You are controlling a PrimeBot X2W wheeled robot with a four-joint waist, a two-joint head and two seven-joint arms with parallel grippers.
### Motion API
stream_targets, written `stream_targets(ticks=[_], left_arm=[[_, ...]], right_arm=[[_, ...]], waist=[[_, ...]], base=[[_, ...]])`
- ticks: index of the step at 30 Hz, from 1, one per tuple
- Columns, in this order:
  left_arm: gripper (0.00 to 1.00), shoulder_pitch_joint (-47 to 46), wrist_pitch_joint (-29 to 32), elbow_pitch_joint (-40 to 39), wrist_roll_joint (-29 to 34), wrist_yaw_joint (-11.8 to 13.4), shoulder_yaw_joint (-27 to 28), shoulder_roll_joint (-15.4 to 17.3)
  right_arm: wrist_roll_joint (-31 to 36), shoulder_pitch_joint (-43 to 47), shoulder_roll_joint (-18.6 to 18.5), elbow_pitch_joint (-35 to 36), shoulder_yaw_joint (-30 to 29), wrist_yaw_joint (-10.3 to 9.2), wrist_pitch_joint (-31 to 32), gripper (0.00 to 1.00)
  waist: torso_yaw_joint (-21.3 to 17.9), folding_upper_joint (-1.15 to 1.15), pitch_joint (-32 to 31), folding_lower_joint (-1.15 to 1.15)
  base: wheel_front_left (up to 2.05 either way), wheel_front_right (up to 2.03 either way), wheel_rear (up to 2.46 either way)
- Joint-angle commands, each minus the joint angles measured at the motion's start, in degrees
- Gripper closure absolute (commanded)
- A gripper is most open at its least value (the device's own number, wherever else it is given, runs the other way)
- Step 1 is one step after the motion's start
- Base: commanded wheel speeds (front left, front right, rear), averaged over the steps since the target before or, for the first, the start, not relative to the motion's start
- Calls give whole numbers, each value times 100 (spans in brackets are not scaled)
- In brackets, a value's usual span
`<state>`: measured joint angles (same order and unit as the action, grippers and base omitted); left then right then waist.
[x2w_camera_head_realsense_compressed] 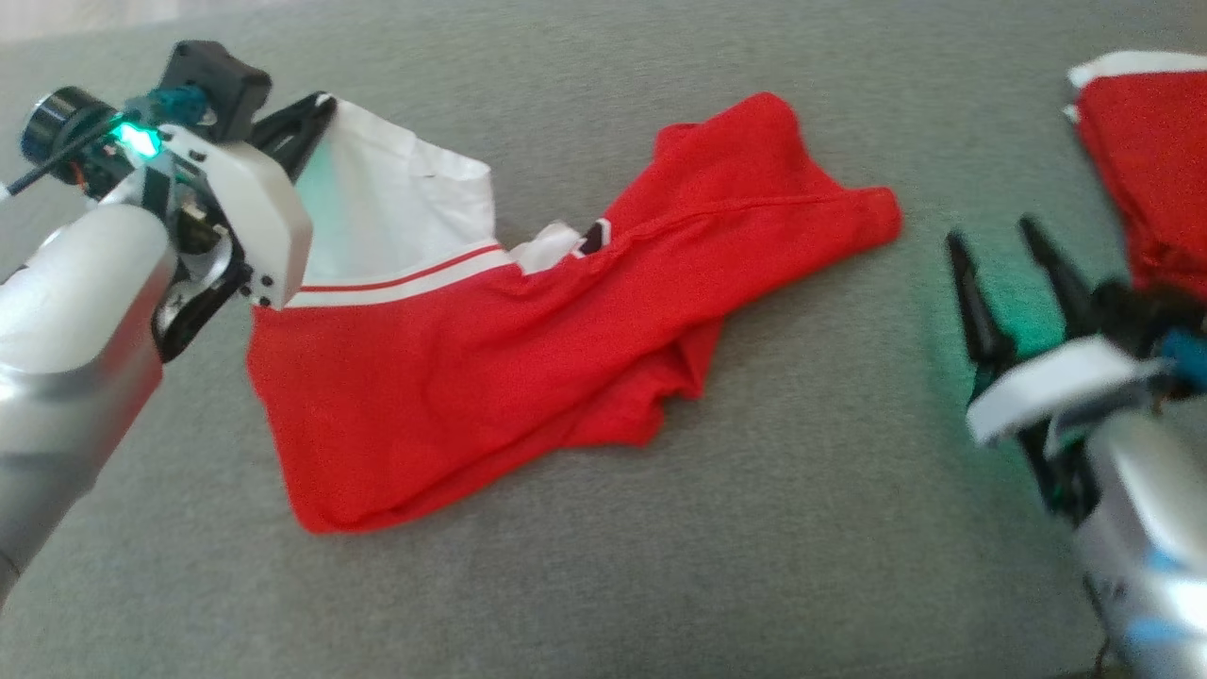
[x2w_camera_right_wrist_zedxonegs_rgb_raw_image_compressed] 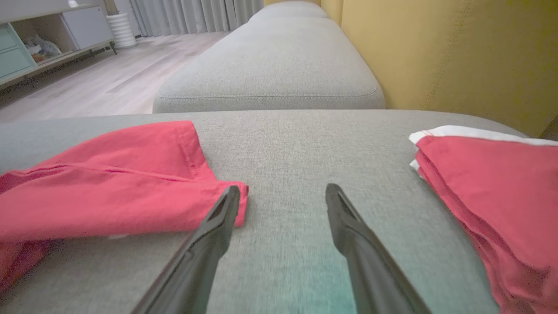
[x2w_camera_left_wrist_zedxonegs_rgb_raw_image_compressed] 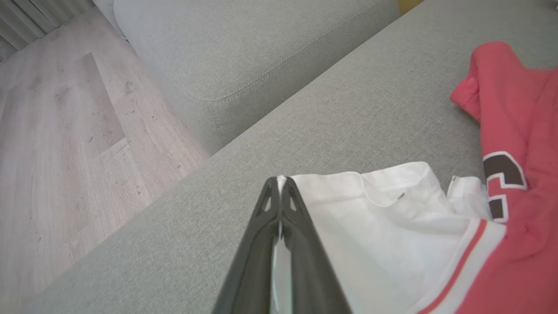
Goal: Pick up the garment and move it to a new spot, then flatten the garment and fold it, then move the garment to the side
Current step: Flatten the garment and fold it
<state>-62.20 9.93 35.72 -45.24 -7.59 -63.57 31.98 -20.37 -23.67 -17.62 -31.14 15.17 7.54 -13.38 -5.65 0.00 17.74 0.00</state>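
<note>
1. Left gripper [x2w_camera_head_realsense_compressed: 316, 108]: closed. The two dark fingers are pressed together on the white edge of the garment [x2w_camera_head_realsense_compressed: 490, 377]. In the left wrist view a thin strip of white cloth shows between the fingers, up to the tips.

2. Garment: red, with a white section and a red-and-white band where the two colours meet. It lies crumpled on the grey cushion [x2w_camera_head_realsense_compressed: 660, 566], near the middle of the head view. The white section is at the left end, at the left gripper. The red body runs to the right and ends in a narrow hemmed part that points at the right gripper [x2w_camera_head_realsense_compressed: 992, 236]. A black-and-white mark sits on the red cloth beside the white section.

3. Right gripper: open and holding nothing, fingers wide apart. It is between the garment and a folded red-and-white stack [x2w_camera_head_realsense_compressed: 1150, 160] at the right edge of the cushion. In the right wrist view one fingertip overlaps the corner of the red hem (contact cannot be confirmed). Bare cushion shows between the fingers.

4. Surroundings: a wooden floor [x2w_camera_left_wrist_zedxonegs_rgb_raw_image_compressed: 65, 152] lies beyond the cushion edge. A second grey cushion [x2w_camera_right_wrist_zedxonegs_rgb_raw_image_compressed: 270, 61] sits farther back, next to a yellow panel [x2w_camera_right_wrist_zedxonegs_rgb_raw_image_compressed: 457, 52].
</note>
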Motion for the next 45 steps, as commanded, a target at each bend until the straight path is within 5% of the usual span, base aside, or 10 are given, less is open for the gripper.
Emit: stream_targets(ticks=[1, 7, 23, 26, 32, 38, 45], left_arm=[[100, -381, -53, -140, 41, 10, 165, 168], [100, -459, -127, -306, -1, 10, 72, 197], [100, -499, -165, -413, -76, 10, -54, 311], [100, -480, -173, -428, -98, 10, -70, 313], [100, -449, -203, -440, -128, 10, -121, 325], [100, -430, -628, -440, -2, 87, -80, 386], [100, -505, -1797, -645, 292, 343, 176, 518]], right_arm=[[-248, -321, -128, -132, 222, -5, 87, 0], [-1145, -1095, -246, -978, 936, -5, 395, 0], [-1792, -1843, -407, -2196, 2340, -5, 156, 1], [-1863, -1930, -447, -2279, 2604, -5, 99, 22], [-1837, -2135, -537, -2384, 3021, -5, -86, 100], [-1672, -2308, -687, -2080, 2862, -5, -158, 100], [-1249, -1899, -1038, -597, 1638, -5, -161, 100]], waist=[[173, 0, 53, 0], [320, 0, 124, 0], [462, 0, 160, 0], [491, 0, 163, 0], [534, 0, 133, 0], [503, 0, -80, 0], [444, 0, -733, 0]], base=[[0, 0, 0], [0, 0, 0], [0, 0, 0], [0, 0, 0], [0, 0, 0], [0, 0, 0], [0, 0, 0]])
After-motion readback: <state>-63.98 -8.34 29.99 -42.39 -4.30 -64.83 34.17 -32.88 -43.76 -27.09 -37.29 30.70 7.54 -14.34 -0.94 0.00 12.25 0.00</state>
